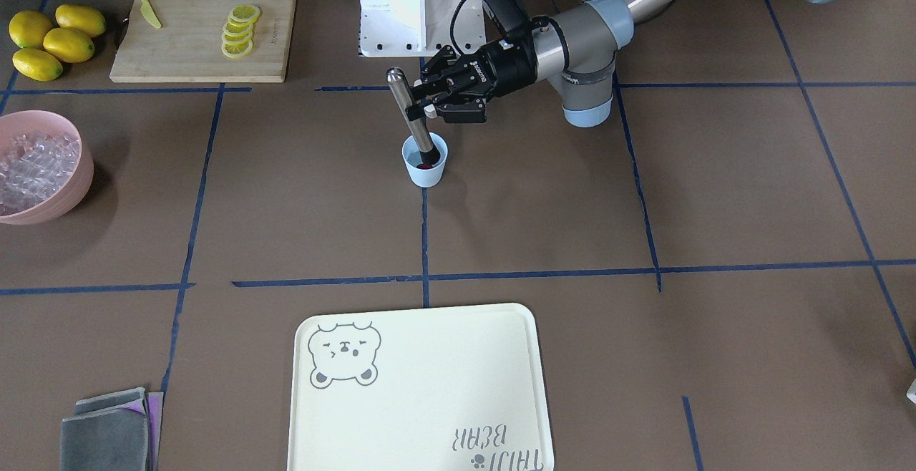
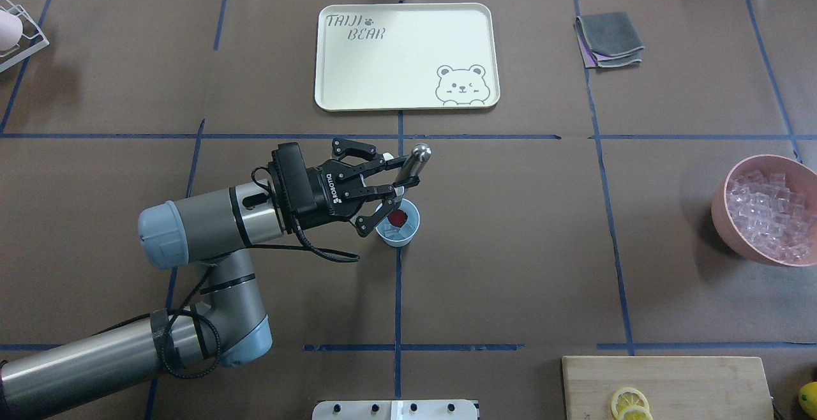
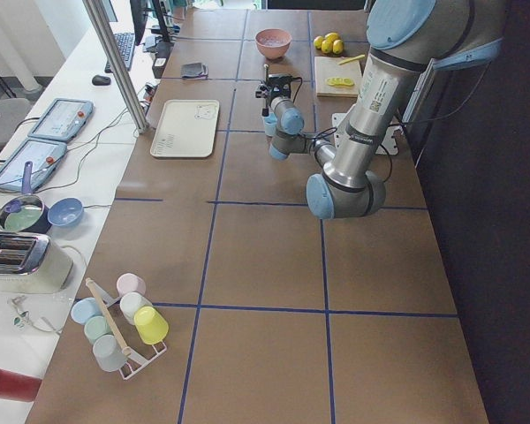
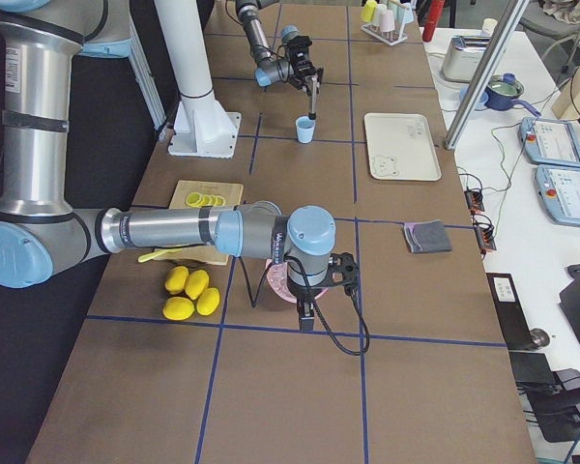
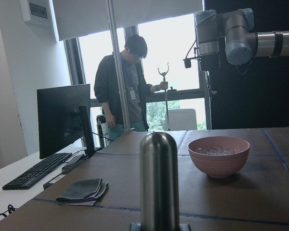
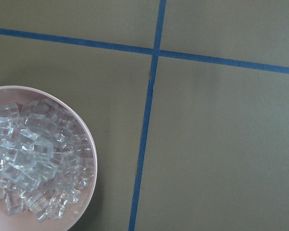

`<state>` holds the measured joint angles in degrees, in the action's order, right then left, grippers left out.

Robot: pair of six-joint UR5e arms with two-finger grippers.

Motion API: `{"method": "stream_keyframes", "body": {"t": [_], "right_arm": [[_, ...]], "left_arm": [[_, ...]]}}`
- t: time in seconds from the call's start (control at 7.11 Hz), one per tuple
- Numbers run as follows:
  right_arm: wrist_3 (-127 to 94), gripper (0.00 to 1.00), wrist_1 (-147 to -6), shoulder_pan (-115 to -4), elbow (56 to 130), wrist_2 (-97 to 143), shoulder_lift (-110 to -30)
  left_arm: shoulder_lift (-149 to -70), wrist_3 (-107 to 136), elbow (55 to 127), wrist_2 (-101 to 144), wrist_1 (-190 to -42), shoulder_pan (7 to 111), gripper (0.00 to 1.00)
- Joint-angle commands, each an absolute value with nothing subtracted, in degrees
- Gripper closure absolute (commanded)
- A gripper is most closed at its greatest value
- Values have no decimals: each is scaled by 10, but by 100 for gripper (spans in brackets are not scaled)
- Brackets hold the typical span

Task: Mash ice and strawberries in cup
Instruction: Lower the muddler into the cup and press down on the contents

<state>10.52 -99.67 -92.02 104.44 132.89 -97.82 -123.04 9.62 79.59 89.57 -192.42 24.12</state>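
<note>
My left fingers [image 2: 402, 184] are pinching a steel muddler [image 1: 402, 99] partway along its shaft, one finger on each side. The muddler stands close to upright. Its dark lower end is just above the cup's opening, and its rounded top is well clear of the rim. The cup sits upright on the brown surface, near the middle, on a blue tape line. Inside it lies the strawberry [image 2: 398, 217], a small red lump below the muddler's end. A few clear cubes of ice [image 2: 393, 233] lie on the near side of it.

Far beyond the cup lies a cream tray [image 2: 408, 97], and a folded grey cloth [image 2: 609, 37] lies to its right. At the right end of the surface my right fingers [image 4: 307, 317] hang above a pink bowl [image 2: 721, 222] heaped with more clear cubes. I cannot tell whether those fingers are spread or pressed together. Nearer me on that side is a wooden board [image 1: 200, 34] with lemon slices [image 1: 240, 31] on it.
</note>
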Motion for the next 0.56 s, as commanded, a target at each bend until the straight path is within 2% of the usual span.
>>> {"method": "stream_keyframes", "body": {"t": [0.0,0.42], "right_arm": [[102,0,-997,-920,1045,1329,-978],[102,0,-997,-920,1044,1329,-978]], "left_arm": [[-1231,96,790,891,-1933,229,98],[-1225,95,769,855,-1947,196,98]]}}
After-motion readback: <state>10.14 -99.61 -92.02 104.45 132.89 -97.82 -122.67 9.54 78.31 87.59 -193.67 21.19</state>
